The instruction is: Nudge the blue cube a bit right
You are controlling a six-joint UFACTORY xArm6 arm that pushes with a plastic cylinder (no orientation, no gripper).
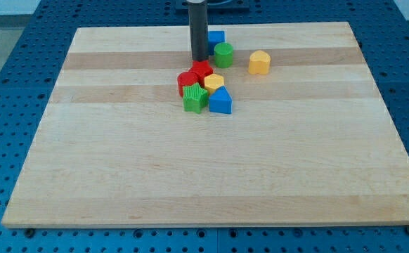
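Table (211, 183) front bare; no gripper, my tip (199, 59) sitting left of blue cube (216, 39), risking shoving green cylinder (224, 54) too.

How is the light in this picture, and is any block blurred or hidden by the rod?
In the camera view the light is even and soft, with only faint shadows under the blocks; all is sharp. The rod hides part of the blue cube, and my tip stands at its left, beside the green cylinder.

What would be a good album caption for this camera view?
My tip rests just left of the blue cube near the wooden board's top edge, beside a cluster of coloured blocks.
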